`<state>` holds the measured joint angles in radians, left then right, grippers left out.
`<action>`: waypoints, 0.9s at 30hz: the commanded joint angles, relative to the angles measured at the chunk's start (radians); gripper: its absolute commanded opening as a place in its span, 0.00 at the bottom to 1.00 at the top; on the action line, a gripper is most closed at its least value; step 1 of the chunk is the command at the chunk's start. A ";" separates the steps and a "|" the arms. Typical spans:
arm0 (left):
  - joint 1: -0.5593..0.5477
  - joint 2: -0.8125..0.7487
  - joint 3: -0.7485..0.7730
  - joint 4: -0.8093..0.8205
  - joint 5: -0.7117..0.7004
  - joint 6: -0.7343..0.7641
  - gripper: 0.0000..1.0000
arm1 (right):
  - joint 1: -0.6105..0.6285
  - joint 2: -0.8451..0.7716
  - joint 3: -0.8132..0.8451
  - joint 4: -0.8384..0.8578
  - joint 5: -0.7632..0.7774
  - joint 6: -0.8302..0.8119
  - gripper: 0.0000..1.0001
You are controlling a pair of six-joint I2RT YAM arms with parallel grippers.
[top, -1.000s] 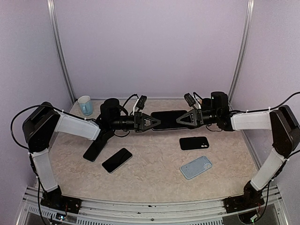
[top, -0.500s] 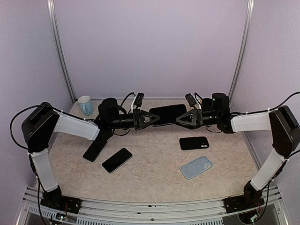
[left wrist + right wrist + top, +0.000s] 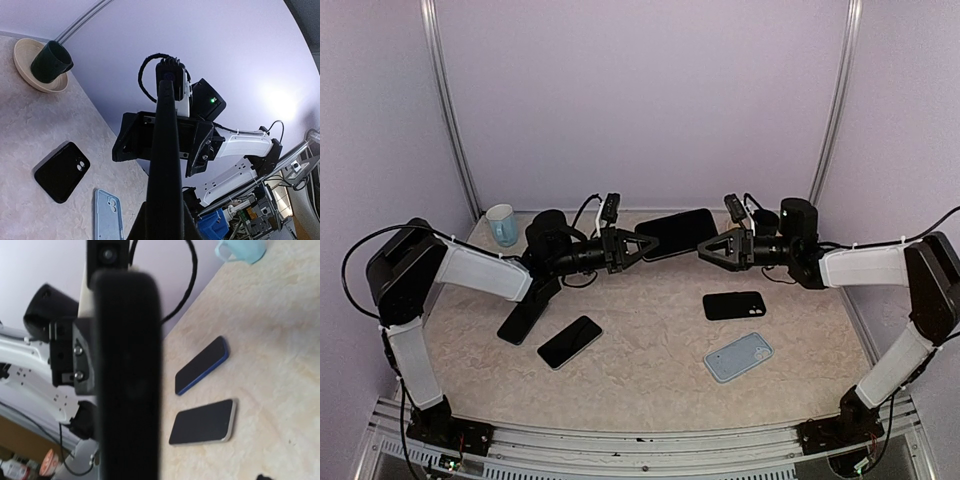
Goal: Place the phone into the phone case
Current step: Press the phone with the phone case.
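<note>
A black phone hangs above the back of the table between the two arms, and both wrist views show it edge-on. My left gripper is shut on its left end, the fingers pinching its flat faces. My right gripper is open at the phone's right end. Its fingers stand wide on either side of the phone's edge without touching it. A black phone case and a light blue phone case lie on the table at the right, both empty.
Two other phones lie at the left of the table, one blue-edged and one silver-edged. A light blue cup stands at the back left. A dark cup on a beige saucer sits at the back right.
The phone has risen and tilted with my left gripper still shut on it. The right gripper's jaws have spread a little wider.
</note>
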<state>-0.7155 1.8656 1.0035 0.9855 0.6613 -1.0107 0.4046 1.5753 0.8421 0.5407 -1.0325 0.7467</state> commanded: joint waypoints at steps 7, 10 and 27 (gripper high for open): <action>-0.025 0.010 -0.029 0.212 -0.057 -0.054 0.00 | 0.032 -0.024 -0.032 0.259 0.088 0.128 0.77; -0.031 0.017 -0.029 0.221 -0.053 -0.059 0.00 | 0.035 -0.009 -0.003 0.272 0.079 0.152 0.74; -0.050 0.022 -0.049 0.216 -0.051 -0.068 0.00 | 0.060 0.024 0.052 0.319 0.023 0.182 0.07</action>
<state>-0.7597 1.8858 0.9512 1.1324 0.6186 -1.0737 0.4496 1.5997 0.8589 0.8192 -0.9730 0.9348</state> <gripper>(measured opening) 0.084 0.196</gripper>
